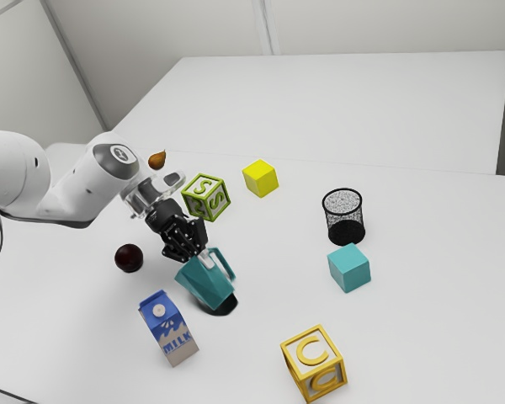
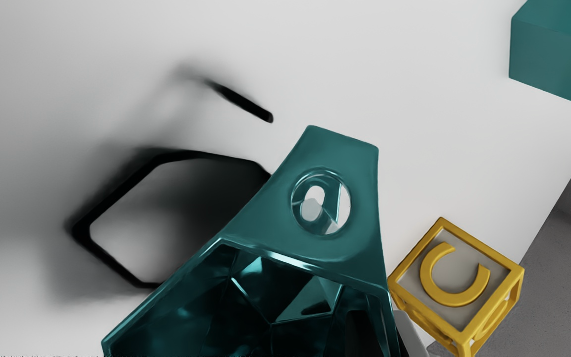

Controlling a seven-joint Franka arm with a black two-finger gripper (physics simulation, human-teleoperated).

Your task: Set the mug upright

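Note:
My gripper (image 1: 202,255) is at the upper rim of the teal mug (image 1: 206,284) in the exterior view. The mug leans at a slant, its handle toward the exterior view's right, with a dark shadow beneath it. Whether its base touches the table cannot be told. In the wrist view the mug (image 2: 357,243) shows its open mouth and the handle with its round hole. There my gripper (image 2: 383,329) pinches the mug's side wall, one dark finger inside the mouth and the other outside.
A milk carton (image 1: 168,328) stands close beside the mug. The dark red ball (image 1: 129,258), green letter block (image 1: 206,198), yellow cube (image 1: 261,178) and orange pear (image 1: 156,160) lie around the arm. Farther right are a mesh basket (image 1: 324,220), teal cube (image 1: 349,268) and yellow letter block (image 1: 314,362).

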